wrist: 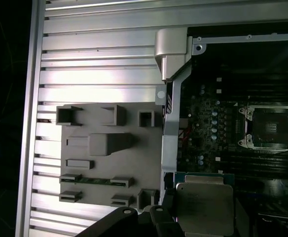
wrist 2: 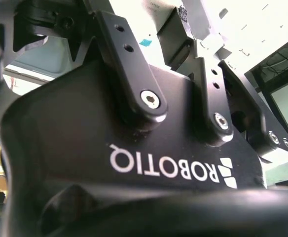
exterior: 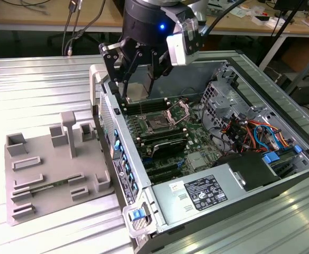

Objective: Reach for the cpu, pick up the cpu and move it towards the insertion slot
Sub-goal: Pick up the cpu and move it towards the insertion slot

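Black gripper (exterior: 137, 84) fingers pinch the cpu (wrist: 204, 207), a dull silver square chip, holding it in the air above the open computer case (exterior: 281, 174). Just beside it on the green board lies the insertion slot (exterior: 158, 125), its metal bracket (exterior: 179, 111) raised. On the exterior view's left, a grey fixture (exterior: 54, 174) sits on the metal table (exterior: 33, 95).

Cpu (wrist: 204, 207), flat square chip with dull silver top, is hanging level in the air, pinched at its edges, above the case edge. Slot (exterior: 158, 125) is lying open on the board, dark centre showing, bracket (exterior: 179, 110) standing tilted up beside it.
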You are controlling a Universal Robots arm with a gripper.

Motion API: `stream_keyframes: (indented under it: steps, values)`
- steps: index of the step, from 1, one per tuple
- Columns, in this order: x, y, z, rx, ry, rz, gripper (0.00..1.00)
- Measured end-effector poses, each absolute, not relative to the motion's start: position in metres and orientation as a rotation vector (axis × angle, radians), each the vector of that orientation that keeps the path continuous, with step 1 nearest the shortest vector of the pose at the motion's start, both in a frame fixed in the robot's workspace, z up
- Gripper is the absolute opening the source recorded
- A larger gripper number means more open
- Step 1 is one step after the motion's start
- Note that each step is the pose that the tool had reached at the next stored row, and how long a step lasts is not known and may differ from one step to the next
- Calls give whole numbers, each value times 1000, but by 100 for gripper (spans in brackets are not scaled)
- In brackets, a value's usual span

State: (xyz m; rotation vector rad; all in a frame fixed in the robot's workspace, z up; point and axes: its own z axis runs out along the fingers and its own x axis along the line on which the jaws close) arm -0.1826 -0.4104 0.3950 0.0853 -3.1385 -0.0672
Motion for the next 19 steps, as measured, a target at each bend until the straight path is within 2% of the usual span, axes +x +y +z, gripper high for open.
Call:
stream_keyframes:
  steps: [19]
  values:
    - [-161, -410, 394, 85, -3138, -67, 55]
